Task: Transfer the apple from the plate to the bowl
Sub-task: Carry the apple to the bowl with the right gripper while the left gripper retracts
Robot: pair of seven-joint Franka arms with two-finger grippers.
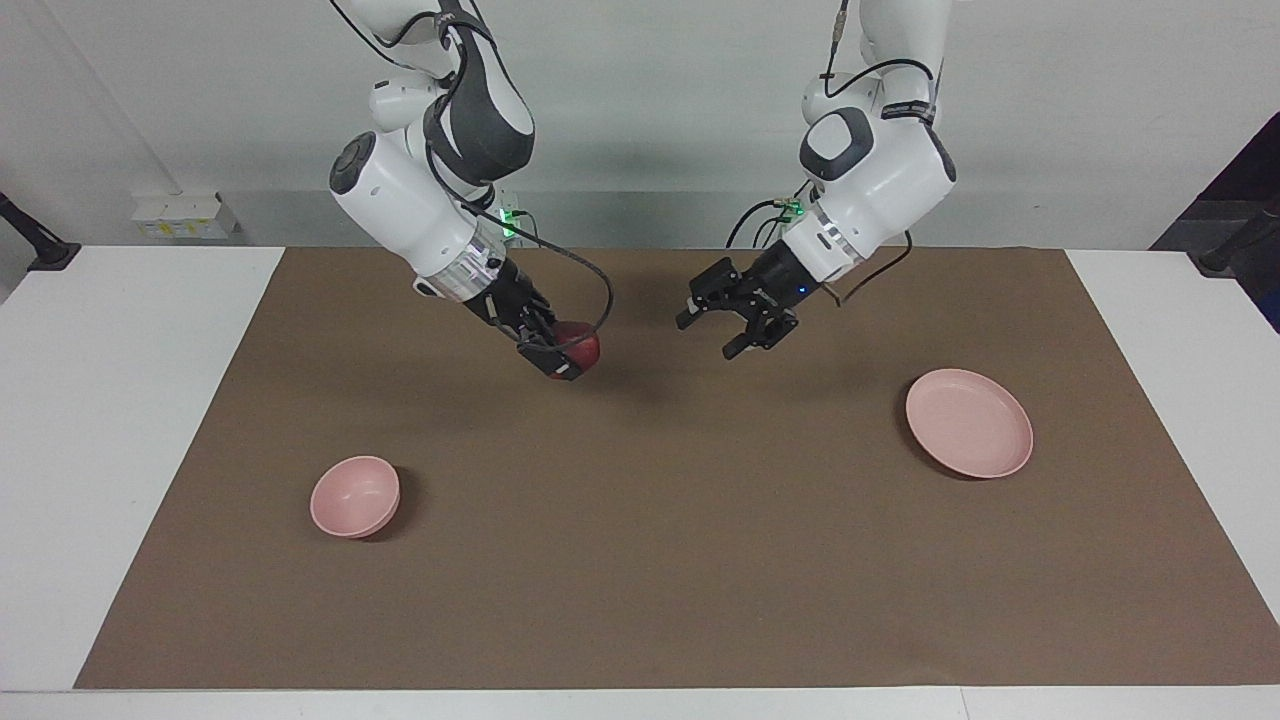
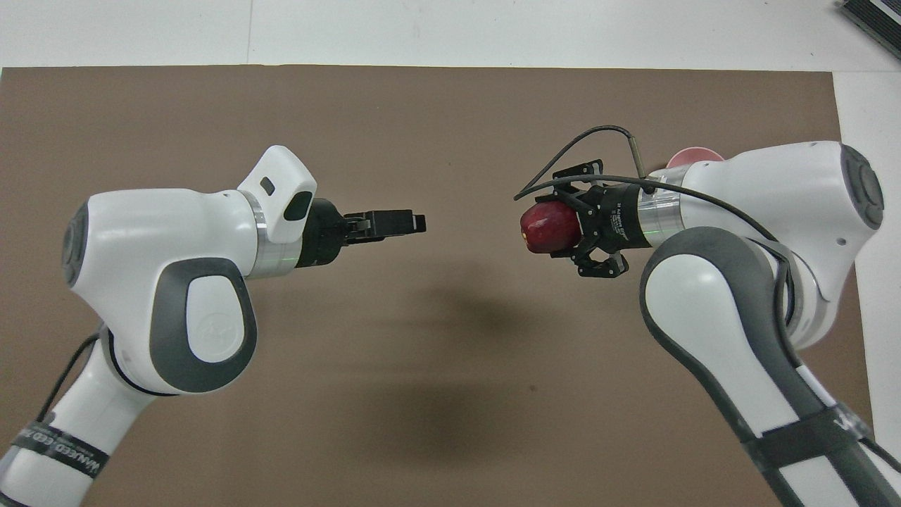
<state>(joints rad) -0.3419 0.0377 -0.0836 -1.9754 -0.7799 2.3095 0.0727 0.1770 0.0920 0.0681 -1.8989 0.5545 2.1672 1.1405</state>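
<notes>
My right gripper (image 1: 566,358) (image 2: 557,227) is shut on the dark-red apple (image 1: 584,346) (image 2: 540,227) and holds it in the air over the brown mat, between the table's middle and the bowl's end. The pale-pink bowl (image 1: 355,496) sits on the mat toward the right arm's end; in the overhead view only the bowl's rim (image 2: 693,155) peeks out past the right arm. My left gripper (image 1: 713,335) (image 2: 407,222) hangs open and empty over the mat near the middle. The flat pink plate (image 1: 968,422) lies bare toward the left arm's end, hidden under the left arm in the overhead view.
A brown mat (image 1: 660,560) covers most of the white table (image 1: 120,420). A small white box (image 1: 185,215) stands by the wall at the robots' end. A dark object (image 2: 873,17) lies at the table's corner farthest from the robots.
</notes>
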